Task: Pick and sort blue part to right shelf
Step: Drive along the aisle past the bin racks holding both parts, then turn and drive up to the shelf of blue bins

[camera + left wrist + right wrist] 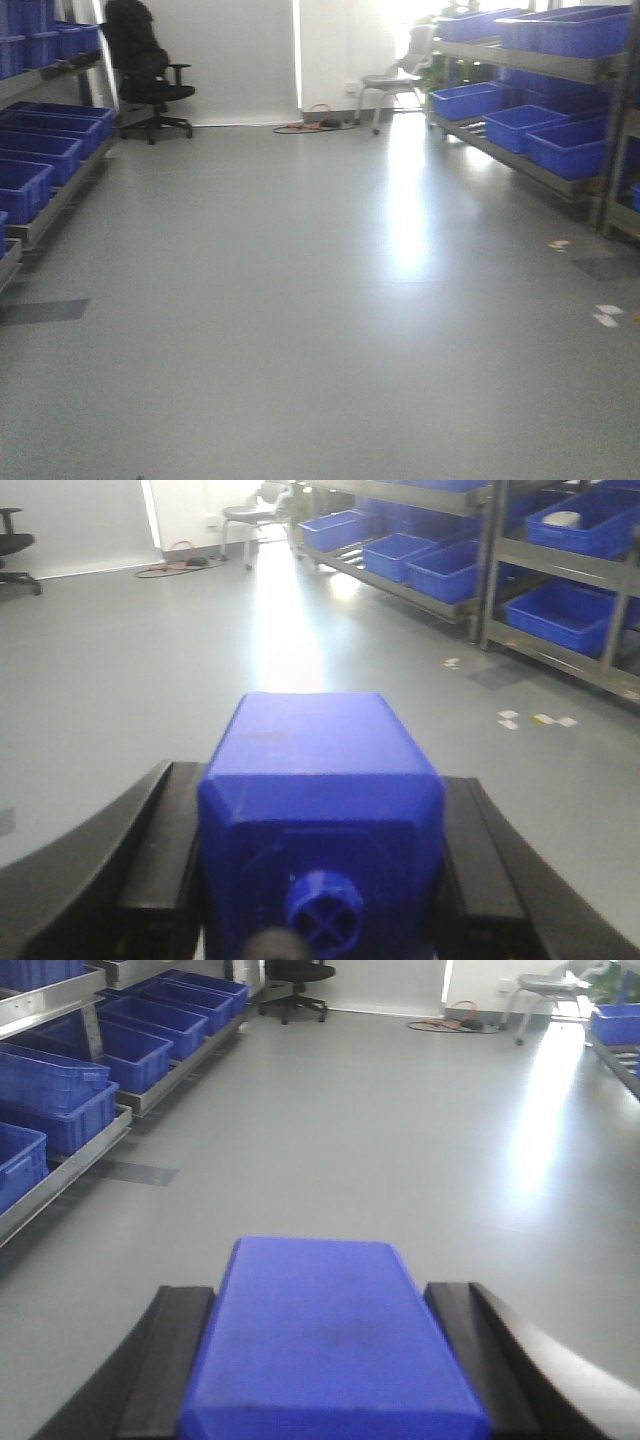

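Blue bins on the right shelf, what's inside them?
One upper bin on the right shelf holds a pale round thing, too blurry to name. The lower bins look empty where their floors show, but their front walls hide part of the insides.

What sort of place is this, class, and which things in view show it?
Probably a warehouse-style storeroom: a metal right shelf and left shelf hold rows of blue bins, with a wide grey floor as an aisle between. An office chair stands by the far wall.
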`<state>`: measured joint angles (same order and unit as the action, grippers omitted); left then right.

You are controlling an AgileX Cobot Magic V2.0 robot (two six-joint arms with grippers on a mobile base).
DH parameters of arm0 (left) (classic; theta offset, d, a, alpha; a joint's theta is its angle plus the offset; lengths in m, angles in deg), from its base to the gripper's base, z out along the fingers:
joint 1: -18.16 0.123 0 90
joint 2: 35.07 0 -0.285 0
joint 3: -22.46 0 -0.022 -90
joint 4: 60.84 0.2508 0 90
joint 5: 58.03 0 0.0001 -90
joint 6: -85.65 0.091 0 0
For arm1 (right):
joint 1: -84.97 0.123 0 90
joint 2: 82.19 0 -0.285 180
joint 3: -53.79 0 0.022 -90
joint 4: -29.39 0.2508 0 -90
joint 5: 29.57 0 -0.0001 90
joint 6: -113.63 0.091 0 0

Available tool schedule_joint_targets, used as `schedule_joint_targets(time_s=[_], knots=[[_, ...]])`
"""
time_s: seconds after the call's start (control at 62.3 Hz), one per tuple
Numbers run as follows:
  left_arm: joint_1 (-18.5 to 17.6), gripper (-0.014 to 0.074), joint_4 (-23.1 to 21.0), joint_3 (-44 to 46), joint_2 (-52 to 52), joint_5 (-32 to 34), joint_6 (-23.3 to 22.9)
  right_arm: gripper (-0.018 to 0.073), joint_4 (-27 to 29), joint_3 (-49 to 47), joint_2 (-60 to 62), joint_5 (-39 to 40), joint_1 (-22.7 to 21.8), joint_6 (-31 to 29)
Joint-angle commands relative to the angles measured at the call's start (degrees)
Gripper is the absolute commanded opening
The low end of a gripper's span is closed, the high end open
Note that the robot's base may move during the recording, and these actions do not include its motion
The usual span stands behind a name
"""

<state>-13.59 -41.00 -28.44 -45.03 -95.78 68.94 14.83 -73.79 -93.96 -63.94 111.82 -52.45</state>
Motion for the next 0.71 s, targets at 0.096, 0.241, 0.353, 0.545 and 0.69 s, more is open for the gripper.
schedule_joint_targets(time_s=[0.096, 0.241, 0.353, 0.545, 0.69], knots=[[-0.44, 0.0312, 0.74, 1.49, -0.83, 5.25, -0.63, 0.0278, -1.26, -1.64, -0.82, 5.19, -0.14, -0.35], [-0.44, 0.0312, 0.74, 1.49, -0.83, 5.25, -0.63, 0.0278, -1.26, -1.64, -0.82, 5.19, -0.14, -0.35], [-0.44, 0.0312, 0.74, 1.49, -0.83, 5.25, -0.63, 0.0278, -1.26, -1.64, -0.82, 5.19, -0.14, -0.35], [-0.44, 0.0312, 0.74, 1.49, -0.83, 5.25, -0.63, 0.0278, -1.26, -1.64, -0.82, 5.19, -0.14, -0.35], [-0.44, 0.0312, 0.74, 1.49, -0.83, 5.25, -0.63, 0.0278, -1.26, -1.64, -0.82, 5.19, -0.14, -0.35]])
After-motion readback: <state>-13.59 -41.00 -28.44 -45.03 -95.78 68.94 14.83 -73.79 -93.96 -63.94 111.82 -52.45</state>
